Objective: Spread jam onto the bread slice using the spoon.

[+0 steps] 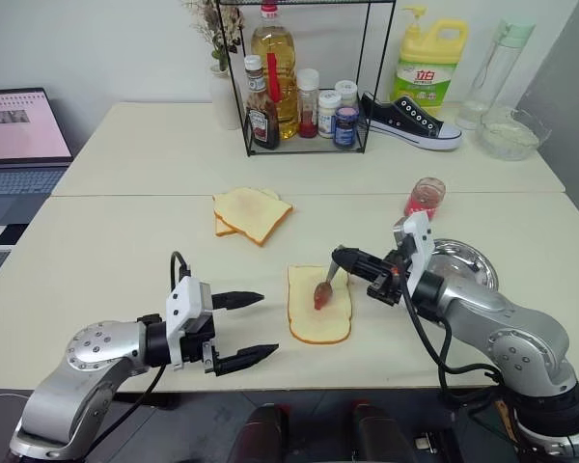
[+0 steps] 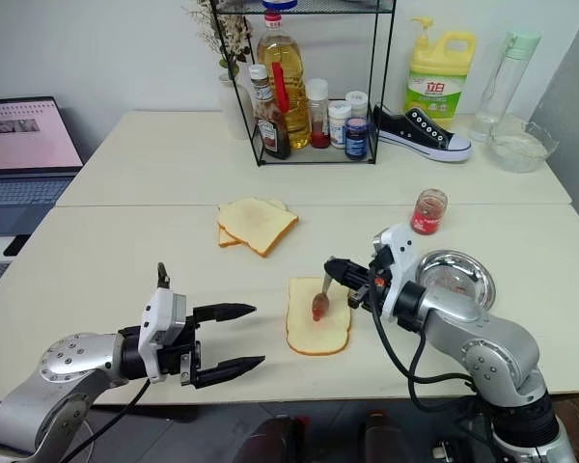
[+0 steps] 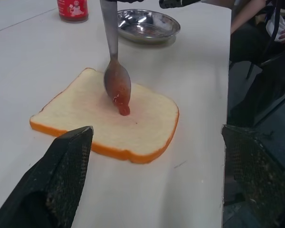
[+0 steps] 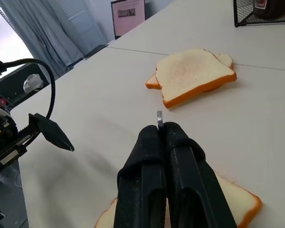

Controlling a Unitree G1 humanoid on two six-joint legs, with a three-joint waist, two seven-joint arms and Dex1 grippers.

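Two grippers: right gripper (image 1: 340, 258) clenches spoon (image 1: 323, 289) over bread slice (image 1: 318, 305); left gripper (image 1: 261, 328) released, beside.

I see a pale tan bread slice (image 1: 319, 305) with a golden-orange crust on the cream worktop (image 1: 125, 260). A shiny silver metal spoon (image 3: 116, 71) carries glossy red jam (image 3: 122, 105) in its bowl, with a faint pink smear beneath it on the bread. The small clear glass jar (image 1: 425, 198) looks red inside. A round steel dish (image 1: 460, 265) gleams silver. Both arms are brushed silver with black fingers. Further back I see a yellow-and-green detergent bottle (image 1: 428, 60), a black-and-white sneaker (image 1: 409, 122) and golden oil in a red-capped bottle (image 1: 275, 68).
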